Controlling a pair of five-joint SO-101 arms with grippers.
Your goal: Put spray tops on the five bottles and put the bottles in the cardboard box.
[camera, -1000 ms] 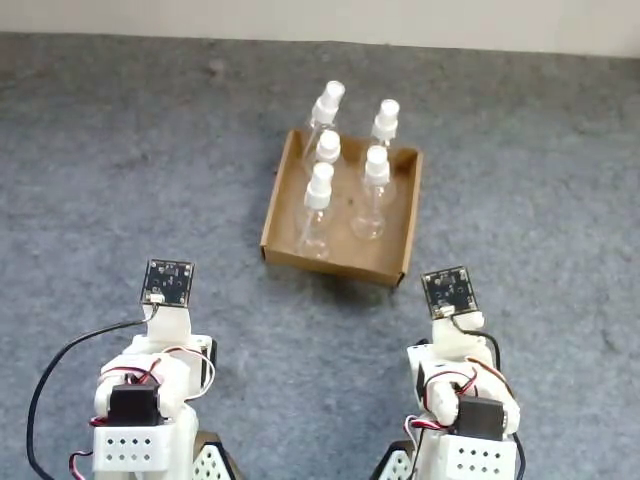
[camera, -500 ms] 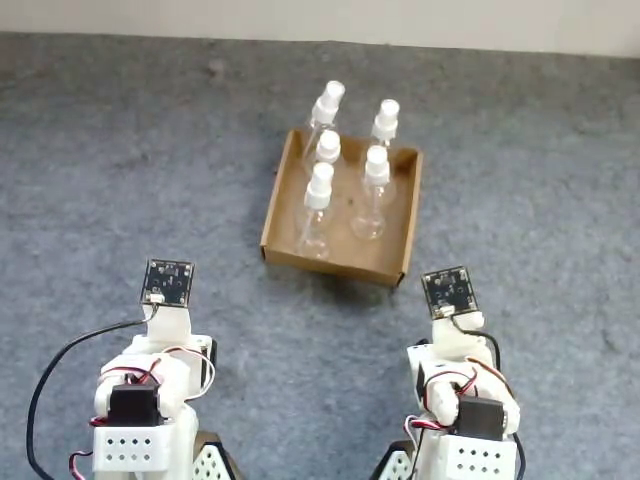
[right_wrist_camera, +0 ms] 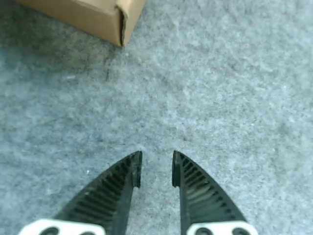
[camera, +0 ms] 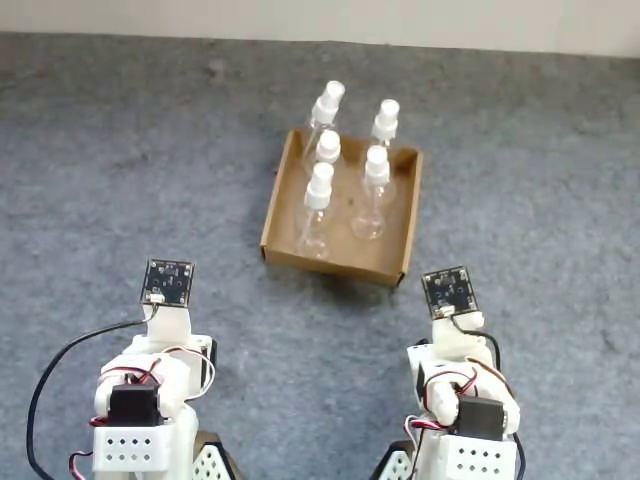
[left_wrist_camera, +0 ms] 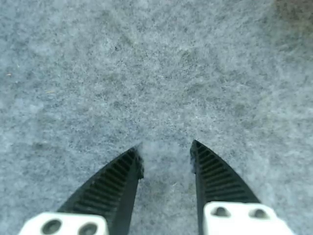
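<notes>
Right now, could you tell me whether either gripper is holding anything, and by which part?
Nothing is held: the left gripper and right gripper are both open over the carpet.

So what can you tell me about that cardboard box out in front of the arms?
The cardboard box is a shallow, open-topped tray of plain brown card with low walls. It sits flat on the grey carpet, turned slightly askew. Five clear bottles with white spray tops stand upright in it. One corner shows in the right wrist view, apart from the right gripper, which does not touch it.
</notes>
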